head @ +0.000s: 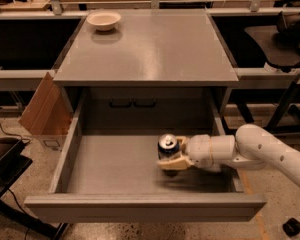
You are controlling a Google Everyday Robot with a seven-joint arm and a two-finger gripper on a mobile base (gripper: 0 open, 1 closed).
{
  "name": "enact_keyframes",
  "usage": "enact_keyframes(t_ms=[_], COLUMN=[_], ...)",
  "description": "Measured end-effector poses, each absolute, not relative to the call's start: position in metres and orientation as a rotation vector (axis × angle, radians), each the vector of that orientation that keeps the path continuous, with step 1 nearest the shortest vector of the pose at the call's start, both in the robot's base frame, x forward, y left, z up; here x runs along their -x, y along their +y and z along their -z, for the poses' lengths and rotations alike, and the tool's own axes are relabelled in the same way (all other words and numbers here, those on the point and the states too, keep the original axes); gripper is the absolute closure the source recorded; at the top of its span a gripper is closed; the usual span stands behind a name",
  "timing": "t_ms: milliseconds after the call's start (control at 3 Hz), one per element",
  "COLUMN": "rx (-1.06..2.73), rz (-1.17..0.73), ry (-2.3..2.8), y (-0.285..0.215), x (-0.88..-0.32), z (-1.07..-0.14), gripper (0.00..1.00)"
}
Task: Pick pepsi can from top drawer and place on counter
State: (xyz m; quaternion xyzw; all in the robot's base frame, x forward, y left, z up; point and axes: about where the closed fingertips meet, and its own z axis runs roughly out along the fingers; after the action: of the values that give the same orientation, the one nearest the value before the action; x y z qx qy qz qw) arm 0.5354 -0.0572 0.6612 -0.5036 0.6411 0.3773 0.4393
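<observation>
The pepsi can [167, 143], dark blue with a silver top, stands upright in the open top drawer [145, 207], right of its middle. My gripper [169, 154] reaches in from the right over the drawer's right wall and is closing on the can. One tan finger [173, 163] is on the can's near side; the other is hidden behind it. A blurred shadow lies on the drawer floor under the can and the hand. The grey counter [150, 49] lies above and behind the drawer.
A shallow cream bowl [104, 20] sits at the counter's back left corner. A brown cardboard box [44, 111] leans against the cabinet's left side. Pale wooden bench tops run along the back. A black chair base [5, 159] stands at the lower left.
</observation>
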Motion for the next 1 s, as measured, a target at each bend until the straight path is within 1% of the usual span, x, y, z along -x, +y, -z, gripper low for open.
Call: enact_keyframes(t_ms=[333,667,1000], rx=[1.241,1.23,1.154], rz=[-0.884,-0.828,-0.787], ry=[1.602,1.63,1.665], y=[-0.048,-0.05,-0.055], x=[-0.549,-0.575,-0.616], z=[-0.719,-0.788,-0.843], gripper=[0.95,1.0,1.0])
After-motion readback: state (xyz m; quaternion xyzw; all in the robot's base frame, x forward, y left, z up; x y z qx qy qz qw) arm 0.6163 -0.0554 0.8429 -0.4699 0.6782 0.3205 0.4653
